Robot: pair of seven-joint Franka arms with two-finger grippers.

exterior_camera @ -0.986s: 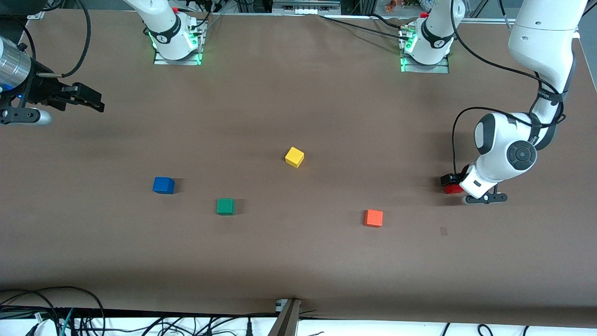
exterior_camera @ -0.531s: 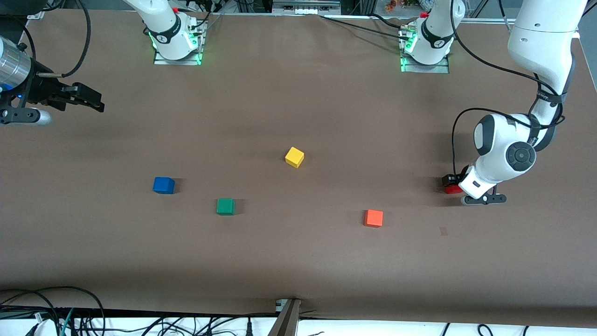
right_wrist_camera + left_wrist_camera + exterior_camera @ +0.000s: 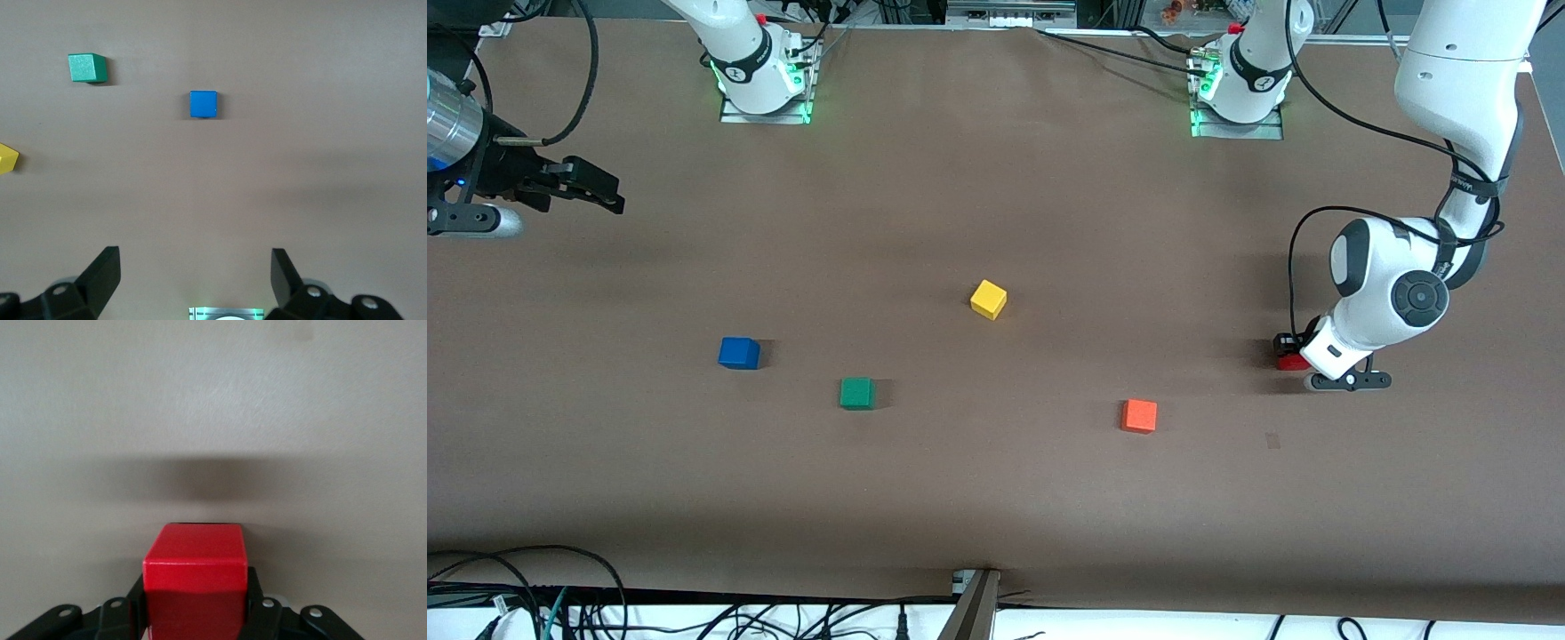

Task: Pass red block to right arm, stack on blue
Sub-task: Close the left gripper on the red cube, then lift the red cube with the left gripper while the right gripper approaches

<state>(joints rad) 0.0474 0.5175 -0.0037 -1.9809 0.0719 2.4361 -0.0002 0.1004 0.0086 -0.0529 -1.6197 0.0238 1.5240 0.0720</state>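
Left gripper (image 3: 193,617) has closed, fingers (image 3: 120,617) clamping red block (image 3: 195,577).

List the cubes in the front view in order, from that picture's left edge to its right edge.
blue cube → green cube → yellow cube → orange cube → red block, which sits in the left gripper with the jaws closed on it.

Left end effector (image 3: 1288,352) is low at the table, fingers closed; right end effector (image 3: 609,197) waits raised, fingers spread.
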